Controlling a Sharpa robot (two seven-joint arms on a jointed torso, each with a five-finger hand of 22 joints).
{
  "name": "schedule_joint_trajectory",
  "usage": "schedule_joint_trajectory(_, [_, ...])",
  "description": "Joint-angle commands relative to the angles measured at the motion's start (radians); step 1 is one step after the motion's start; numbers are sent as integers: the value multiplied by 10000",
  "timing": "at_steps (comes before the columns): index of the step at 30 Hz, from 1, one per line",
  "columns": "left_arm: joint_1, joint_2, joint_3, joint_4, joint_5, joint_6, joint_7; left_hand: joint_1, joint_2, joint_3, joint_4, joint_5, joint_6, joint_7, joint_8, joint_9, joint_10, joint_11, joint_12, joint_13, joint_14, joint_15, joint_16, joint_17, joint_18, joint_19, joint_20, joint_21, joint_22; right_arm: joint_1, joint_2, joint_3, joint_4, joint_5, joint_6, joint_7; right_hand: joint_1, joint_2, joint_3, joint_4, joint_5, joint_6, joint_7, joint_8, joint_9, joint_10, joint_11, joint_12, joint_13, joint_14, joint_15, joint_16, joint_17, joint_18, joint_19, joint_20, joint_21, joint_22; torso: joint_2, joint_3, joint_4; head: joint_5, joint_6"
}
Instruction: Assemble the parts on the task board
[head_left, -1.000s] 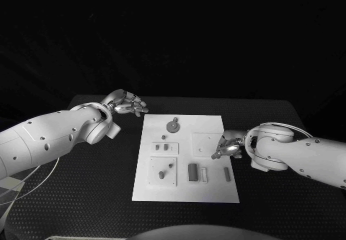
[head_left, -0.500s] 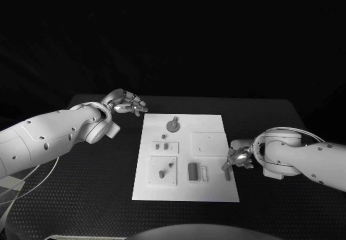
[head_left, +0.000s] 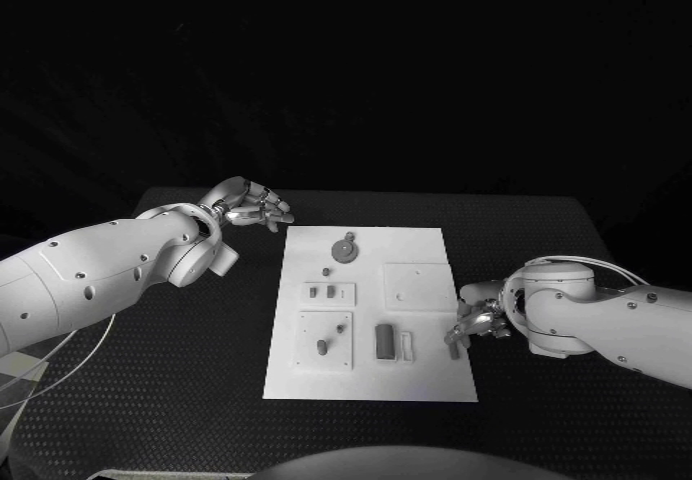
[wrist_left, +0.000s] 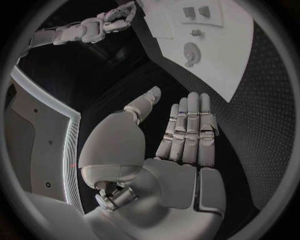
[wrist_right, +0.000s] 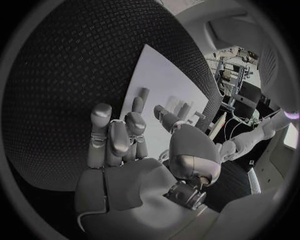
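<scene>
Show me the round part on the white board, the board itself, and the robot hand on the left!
round part (head_left: 346, 248), head view, its middle.
task board (head_left: 433, 385), head view, bare near corner.
left robot hand (head_left: 254, 208), head view, its palm.

White task board (head_left: 427, 380), grey parts (head_left: 387, 342), black table (head_left: 173, 380)

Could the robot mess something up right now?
Maybe. The right hand hangs low over the board's right edge, right by a small grey part. It might bump that part and knock it off onto the table. Its fingers are spread and hold nothing, so a grab could miss or push the board sideways. The left hand is open beyond the board's far corner, too far to steady it.
</scene>
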Motion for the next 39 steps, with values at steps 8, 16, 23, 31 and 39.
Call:
schedule_joint_trajectory(8, [12, 16, 4, 31, -36, 160, 34, -121, 0, -5, 57, -54, 71, -34, 44, 6, -40, -19, 73, 13, 70, 16, -56, 21, -121, 9, 9, 6, -14, -289, 276, -63, -419, -608, 347, -47, -397, -250, 117, 332, 42, 47, -18, -35, 68, 17, -16, -37, -1, -40, -103, 50, -19, 272, 41, -43, 5, 108, -7, -6, 14, -17, -36])
schedule_joint_trajectory(16, [12, 9, 4, 32, -38, 169, 35, -124, 2, -5, 65, -58, 70, -34, 43, 5, -43, -19, 74, 14, 70, 16, -61, 26, -121, 9, 9, 5, -15, -461, 507, -63, -624, -594, 256, -24, -385, -245, 163, 331, 42, 32, -15, -50, 79, -7, -14, -81, -27, -52, -108, 48, -43, 272, 37, -53, 9, 111, -2, -1, 3, 7, -40])
schedule_joint_trajectory(23, [12, 18, 4, 32, -39, 166, 37, -126, 3, -4, 71, -61, 68, -34, 43, 4, -46, -20, 76, 16, 70, 16, -66, 31, -120, 7, 8, 5, -16, -524, 680, -62, -697, -574, 157, -3, -238, -125, 190, 56, 33, -19, 9, -91, 125, -86, 5, -200, -93, -76, -110, 47, -85, 272, 15, -66, 31, 129, -4, -1, -2, 16, -46])
schedule_joint_trajectory(31, [12, -1, 4, 39, -39, 152, 19, -126, 4, -2, 75, -63, 65, -34, 41, 3, -48, -20, 78, 18, 70, 15, -71, 36, -120, 7, 7, 4, -17, -559, 703, -63, -749, -1494, 3, -57, 292, 673, 166, -1292, 33, -205, 101, -278, 241, -294, 89, -560, -313, -160, -44, -11, -312, 272, -45, -24, 36, 116, -7, -5, -2, 15, -44])
schedule_joint_trajectory(39, [12, -4, 4, 47, -41, 152, -12, -121, 4, 0, 77, -64, 61, -33, 39, 1, -52, -20, 79, 19, 71, 14, -76, 41, -119, 6, 6, 4, -18, -559, 735, -64, -744, -1788, -46, -67, 2045, 914, 287, -1753, 35, -850, 334, -759, 91, -381, 311, -586, -314, -239, 128, -61, -504, 272, -145, -25, 65, 148, -5, -3, 2, 15, -43])
